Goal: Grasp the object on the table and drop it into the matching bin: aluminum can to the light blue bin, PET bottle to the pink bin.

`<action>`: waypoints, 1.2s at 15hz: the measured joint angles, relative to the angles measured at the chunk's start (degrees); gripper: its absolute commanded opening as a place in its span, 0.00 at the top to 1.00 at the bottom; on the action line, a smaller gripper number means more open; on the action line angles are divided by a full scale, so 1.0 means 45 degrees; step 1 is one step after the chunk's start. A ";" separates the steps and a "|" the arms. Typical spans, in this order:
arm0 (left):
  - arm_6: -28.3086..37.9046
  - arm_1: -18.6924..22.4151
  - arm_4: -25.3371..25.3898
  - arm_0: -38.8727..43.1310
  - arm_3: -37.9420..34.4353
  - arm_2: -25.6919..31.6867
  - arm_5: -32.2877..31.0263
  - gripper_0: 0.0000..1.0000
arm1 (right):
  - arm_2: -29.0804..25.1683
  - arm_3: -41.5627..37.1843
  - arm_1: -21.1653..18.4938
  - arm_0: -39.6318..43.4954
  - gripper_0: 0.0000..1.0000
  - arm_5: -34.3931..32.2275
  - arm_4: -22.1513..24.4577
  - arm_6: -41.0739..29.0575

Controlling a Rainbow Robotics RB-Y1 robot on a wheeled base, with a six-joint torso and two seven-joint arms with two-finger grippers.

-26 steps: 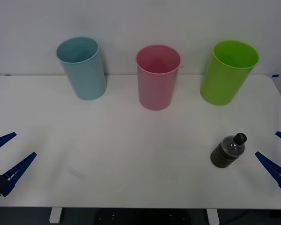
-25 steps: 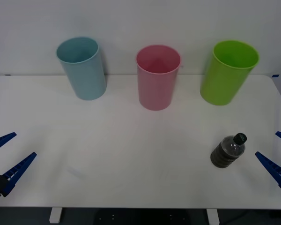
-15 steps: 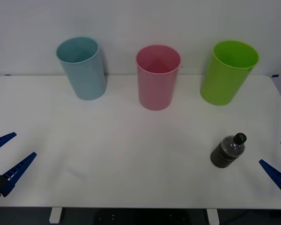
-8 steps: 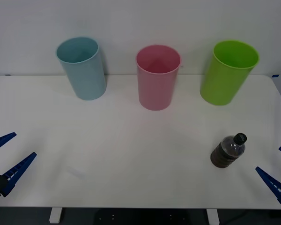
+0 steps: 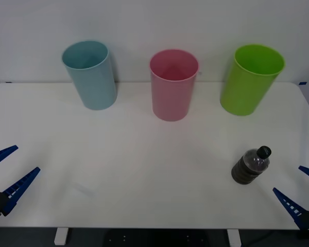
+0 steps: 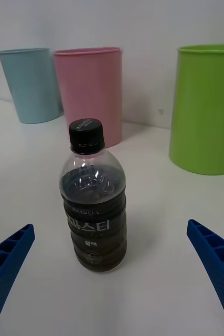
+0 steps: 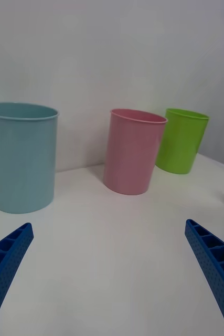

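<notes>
- The PET bottle (image 5: 251, 165) stands upright on the table (image 5: 144, 154), toward the near right, with its black cap (image 6: 86, 131) screwed on and dark brown contents up to the shoulder.
- The right gripper (image 5: 298, 193) sits at the near right corner of the table, just right of the bottle and a little nearer than it; its blue ribbed fingers (image 5: 289, 203) are spread wide apart and hold nothing.
- In the right wrist view the bottle (image 6: 93, 202) stands between the two spread fingers (image 6: 216, 262), touching neither.
- The left gripper (image 5: 7, 172) hovers at the near left edge of the table, well apart from the bottle, its fingers (image 5: 21, 184) likewise spread apart and empty.
- Three bins stand in a row along the far side of the table: the light blue bin (image 5: 90, 74) on the left, the pink bin (image 5: 173, 85) in the middle, the lime green bin (image 5: 251, 78) on the right.
- All three bins are upright, open at the top, and apart from one another.
- The bottle is nearest the lime green bin, but well clear of it.
</notes>
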 measured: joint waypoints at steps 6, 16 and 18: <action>-0.0001 0.0000 0.0000 0.0000 0.0000 0.0000 0.0000 0.00 | 0.0528 0.1370 0.0011 -0.1074 0.00 0.0001 0.0481 0.0454; -0.0001 0.0000 0.0000 0.0001 0.0000 0.0000 0.0000 0.00 | 0.2174 0.3222 0.0023 -0.2892 0.00 0.0834 0.0646 0.1340; -0.0001 0.0000 0.0000 0.0001 0.0000 0.0000 0.0000 0.00 | 0.2409 0.3223 0.0041 -0.3034 0.00 0.1162 0.0646 0.1466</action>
